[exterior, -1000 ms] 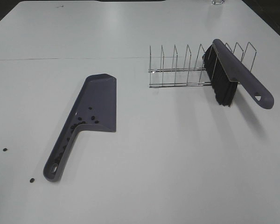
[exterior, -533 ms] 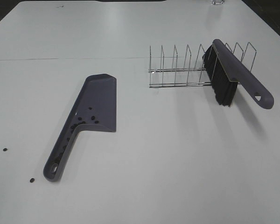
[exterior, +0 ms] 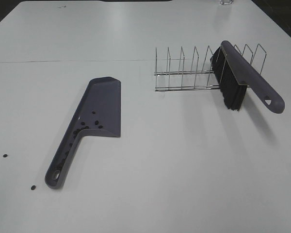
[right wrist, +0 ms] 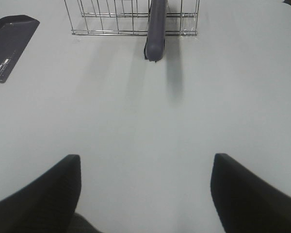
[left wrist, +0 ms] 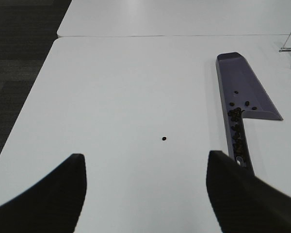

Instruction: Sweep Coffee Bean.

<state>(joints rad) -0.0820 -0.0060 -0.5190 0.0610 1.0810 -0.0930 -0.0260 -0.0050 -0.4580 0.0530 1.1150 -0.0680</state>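
Several coffee beans [exterior: 88, 125] lie inside the purple dustpan [exterior: 103, 104], and more fill its hollow handle [left wrist: 237, 133]. Two stray coffee beans rest on the white table, one [exterior: 5, 156] left of the pan's handle and one [exterior: 33, 187] near the handle's tip. In the left wrist view one stray bean [left wrist: 164, 139] lies ahead of my left gripper [left wrist: 145, 194], which is open and holds nothing. The purple brush [exterior: 247, 77] with black bristles leans in a wire rack [exterior: 184, 70]. My right gripper [right wrist: 145, 194] is open, well short of the brush handle [right wrist: 156, 29]. Neither gripper shows in the exterior view.
The table's left edge [left wrist: 36, 92] drops off to dark floor beside the left gripper. A seam [exterior: 63, 61] crosses the table behind the dustpan. A glass [exterior: 226, 2] stands at the far edge. The dustpan's corner [right wrist: 9, 43] shows beside the rack [right wrist: 131, 19].
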